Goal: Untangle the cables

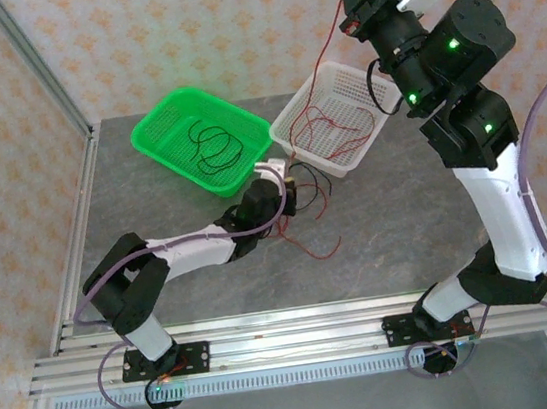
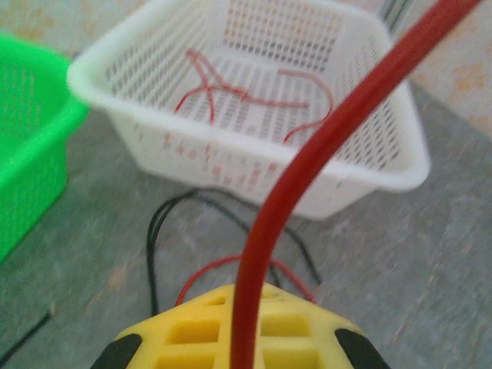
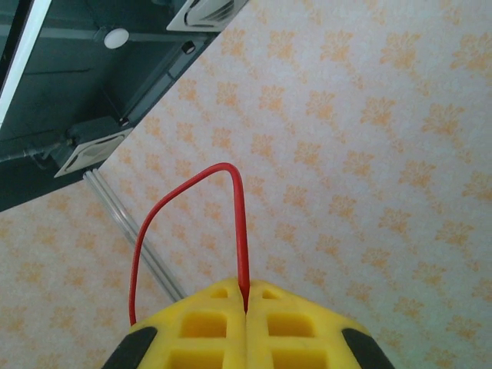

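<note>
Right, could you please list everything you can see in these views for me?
table: one, grey, under everything
green basket: one, green, back of table, left of centre
black cables: a few, black, inside green basket
white basket: one, white, right of green basket
red cables: a few, red, inside white basket
loose black cable: at least one, black, on table before white basket
loose red cable: at least one, red, beside it
held red cable: one, red, slanting up over white basket
left claw: yellow, shut on held red cable, low
right claw: yellow, shut on held red cable, raised
</note>
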Tool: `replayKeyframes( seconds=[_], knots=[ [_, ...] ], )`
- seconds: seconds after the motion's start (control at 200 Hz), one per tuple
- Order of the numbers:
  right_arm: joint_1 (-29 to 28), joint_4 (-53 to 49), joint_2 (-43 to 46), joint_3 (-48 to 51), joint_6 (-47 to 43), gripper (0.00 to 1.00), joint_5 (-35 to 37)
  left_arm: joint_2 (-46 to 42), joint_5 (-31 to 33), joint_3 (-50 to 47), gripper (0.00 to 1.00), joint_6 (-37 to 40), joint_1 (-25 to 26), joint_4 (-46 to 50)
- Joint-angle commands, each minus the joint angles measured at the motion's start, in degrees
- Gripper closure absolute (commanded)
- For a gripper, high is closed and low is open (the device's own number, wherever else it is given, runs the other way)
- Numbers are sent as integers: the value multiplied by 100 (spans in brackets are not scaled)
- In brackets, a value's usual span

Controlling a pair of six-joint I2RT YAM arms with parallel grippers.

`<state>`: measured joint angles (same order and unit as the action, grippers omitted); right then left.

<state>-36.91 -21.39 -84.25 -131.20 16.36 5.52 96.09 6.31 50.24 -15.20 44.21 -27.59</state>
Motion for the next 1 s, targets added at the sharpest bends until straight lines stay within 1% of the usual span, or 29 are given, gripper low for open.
replayKeyframes(
  seconds=[0.0, 0.16, 0.3, 0.39, 0.485, 0.581, 0.626, 0.656, 0.801, 0.996],
  knots=[
    [43, 400, 154, 21, -213, 100, 283, -111, 206, -387, 100, -265, -48, -233],
    [43, 563, 150, -12, -442, 100, 594, -93, 325, -758, 100, -433, -57, -273],
    [43, 666, 106, -37, -670, 100, 924, -55, 485, -886, 100, -496, -61, -226],
    [43, 720, 80, -37, -838, 100, 1073, -4, 563, -820, 100, -522, -86, -18],
    [43, 751, 1, -38, -1080, 100, 1295, -18, 609, -594, 100, -498, -92, 420],
    [51, 771, -117, -13, -1354, 100, 1511, -166, 633, -335, 73, -366, -64, 842],
    [65, 798, -165, 27, -1490, 100, 1569, -274, 657, -228, 63, -299, -52, 1036],
    [84, 817, -214, 55, -1571, 100, 1596, -357, 670, -150, 58, -261, -29, 1195],
    [342, 857, -483, 219, -1778, 100, 1571, -687, 648, 201, 50, -114, 52, 1888],
    [1116, 828, -971, 496, -1509, 100, 1021, -1156, 506, 394, 47, -140, 130, 2482]
  ],
)
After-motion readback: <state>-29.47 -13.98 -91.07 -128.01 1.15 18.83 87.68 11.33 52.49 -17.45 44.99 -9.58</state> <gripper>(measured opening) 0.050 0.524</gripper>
